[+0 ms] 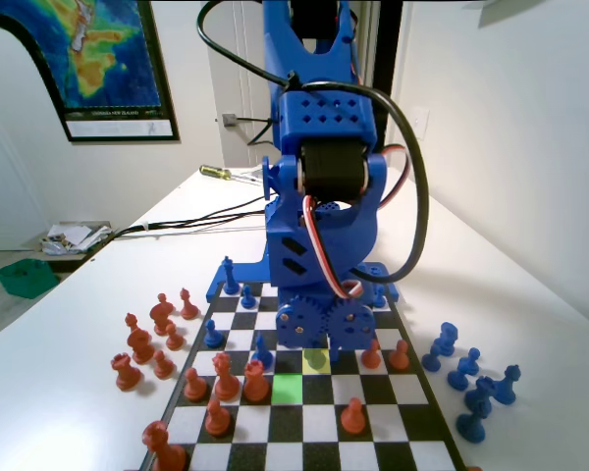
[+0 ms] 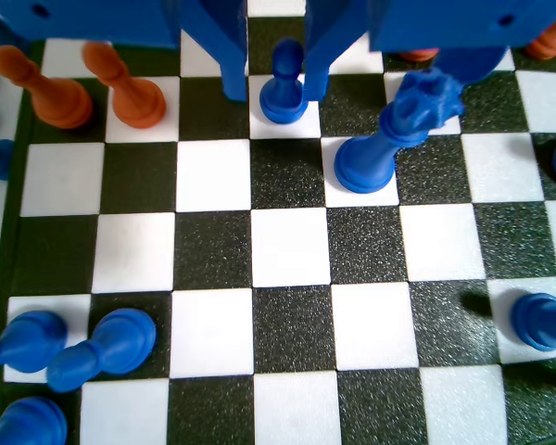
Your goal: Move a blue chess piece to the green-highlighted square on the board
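your end effector is low over the board, and in the wrist view its two jaws hang down on either side of the blue chess piece, one jaw to the left and one to the right of it. the jaws are parted about as wide as the pawn; you can see them close beside it, but whether they actually press on it cannot be told. the pawn stands upright on a white square, its base flat on the board.

just to the right of it in the wrist view, one square nearer the bottom of the picture, a taller blue piece with a knobbly top stands on a white square, near the right jaw but apart from it. two orange pawns stand to the left of the jaws.

in the fixed view the blue arm is bent down over the far half of the board, its geared end just above the yellow-tinted square. the green-highlighted square lies one square nearer the camera and one to the left of the yellow one, with an orange piece standing just beside it on the left
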### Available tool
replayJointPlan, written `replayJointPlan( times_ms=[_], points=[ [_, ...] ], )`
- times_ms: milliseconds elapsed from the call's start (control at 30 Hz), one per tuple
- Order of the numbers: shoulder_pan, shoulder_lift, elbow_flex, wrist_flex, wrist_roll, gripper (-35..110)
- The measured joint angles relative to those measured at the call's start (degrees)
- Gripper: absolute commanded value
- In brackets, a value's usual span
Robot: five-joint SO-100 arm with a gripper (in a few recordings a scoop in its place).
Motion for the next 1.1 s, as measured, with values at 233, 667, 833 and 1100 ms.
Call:
replayJointPlan(
  times_ms=[233,667,833,1100],
  points=[
    [0.1,0.0,0.0,0.0,-0.7,2],
    [0.9,0.0,-2.5,2.1,-1.1,1],
    [2.1,-0.6,-5.8,3.6,-0.5,1],
    [4.1,-5.4,-11.8,4.7,0.3,1]
  ],
)
